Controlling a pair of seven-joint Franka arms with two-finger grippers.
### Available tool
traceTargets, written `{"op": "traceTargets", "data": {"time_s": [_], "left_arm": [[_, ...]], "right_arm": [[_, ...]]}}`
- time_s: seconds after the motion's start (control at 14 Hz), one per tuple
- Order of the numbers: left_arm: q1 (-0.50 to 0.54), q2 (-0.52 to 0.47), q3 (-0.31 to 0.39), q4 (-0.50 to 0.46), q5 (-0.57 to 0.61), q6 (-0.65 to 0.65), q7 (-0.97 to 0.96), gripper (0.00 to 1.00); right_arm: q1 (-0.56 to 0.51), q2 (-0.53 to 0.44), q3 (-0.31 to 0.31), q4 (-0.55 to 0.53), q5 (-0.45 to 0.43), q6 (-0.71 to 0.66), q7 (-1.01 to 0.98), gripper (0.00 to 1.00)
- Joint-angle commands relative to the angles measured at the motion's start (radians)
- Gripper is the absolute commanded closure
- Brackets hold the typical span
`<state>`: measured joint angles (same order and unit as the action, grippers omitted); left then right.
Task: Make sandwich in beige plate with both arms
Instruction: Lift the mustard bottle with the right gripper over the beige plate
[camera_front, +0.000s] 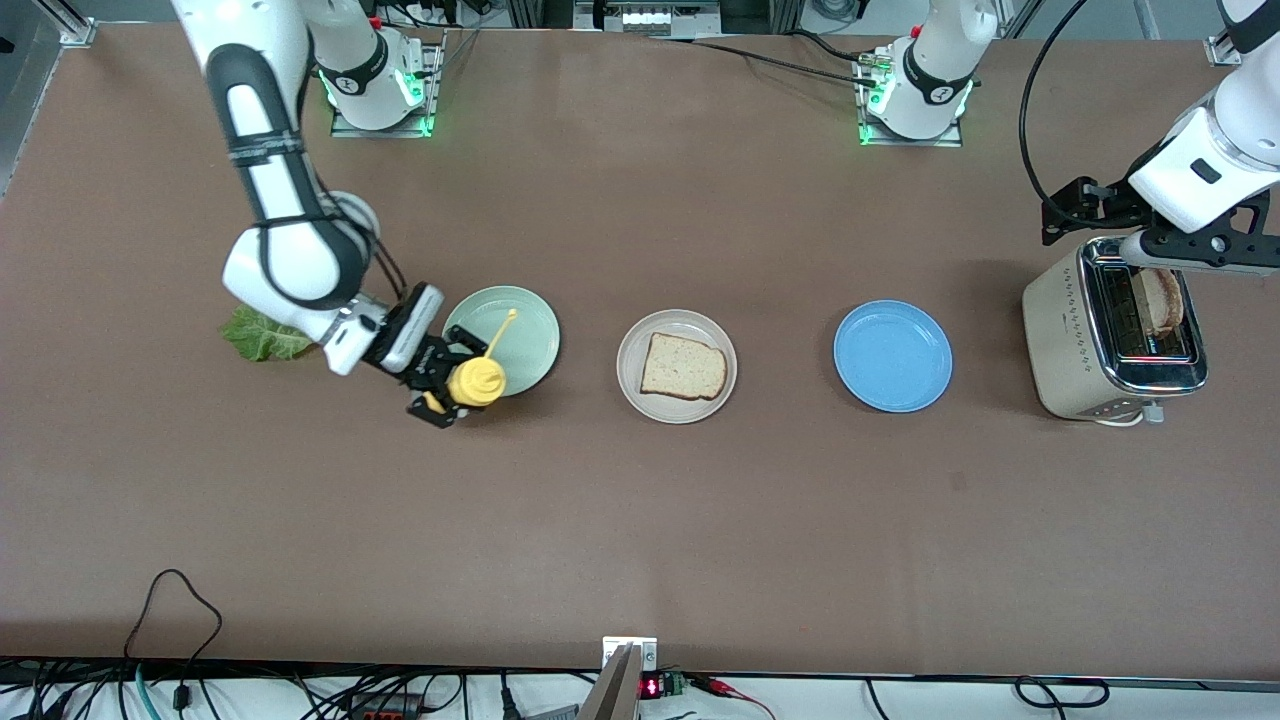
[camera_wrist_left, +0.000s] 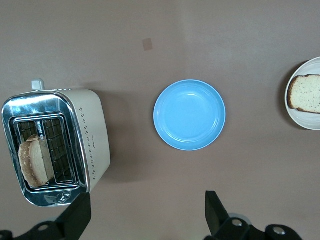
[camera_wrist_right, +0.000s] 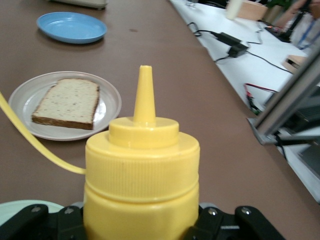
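Middle left of frame: lettuce leaf (camera_front: 262, 337) on worktop (camera_front: 640, 520), right gripper (camera_front: 447, 392) fingers pinching yellow mustard bottle (camera_front: 476, 381) beside mint-green plate (camera_front: 520, 330). Centre: bread slice (camera_front: 683, 367) on beige plate (camera_front: 630, 375). Far right: left gripper (camera_front: 1175, 258), fingers spread, over toaster (camera_front: 1065, 340) with second bread slice (camera_front: 1163, 300).

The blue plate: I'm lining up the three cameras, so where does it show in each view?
Front view: blue plate on the table, between the beige plate and the toaster.
Left wrist view: mid-picture, beside the toaster.
Right wrist view: upper corner.
Shared landmark: the bread slice on the beige plate.
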<state>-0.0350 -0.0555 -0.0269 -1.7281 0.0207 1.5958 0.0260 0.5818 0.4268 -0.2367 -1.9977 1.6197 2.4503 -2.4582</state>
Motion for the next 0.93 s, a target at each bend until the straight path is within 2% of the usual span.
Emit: {"op": "traceTargets", "data": {"time_s": [0.0, 0.14, 0.43, 0.86], "left_arm": [[0.003, -0.003, -0.004, 0.007, 0.004, -0.013, -0.005, 0.0], [0.003, -0.003, -0.004, 0.007, 0.004, -0.013, -0.005, 0.0], [0.003, -0.003, -0.004, 0.007, 0.004, -0.014, -0.005, 0.0], [0.003, -0.003, -0.008, 0.007, 0.004, -0.023, -0.005, 0.0]], "right_arm": [[0.064, -0.026, -0.012, -0.018, -0.069, 0.026, 0.012, 1.0], [0.108, -0.033, -0.013, -0.018, -0.076, 0.042, 0.013, 1.0], [0.208, -0.028, -0.013, 0.0, -0.093, 0.16, 0.06, 1.0], [0.265, 0.01, -0.01, 0.095, -0.282, 0.272, 0.283, 1.0]]}}
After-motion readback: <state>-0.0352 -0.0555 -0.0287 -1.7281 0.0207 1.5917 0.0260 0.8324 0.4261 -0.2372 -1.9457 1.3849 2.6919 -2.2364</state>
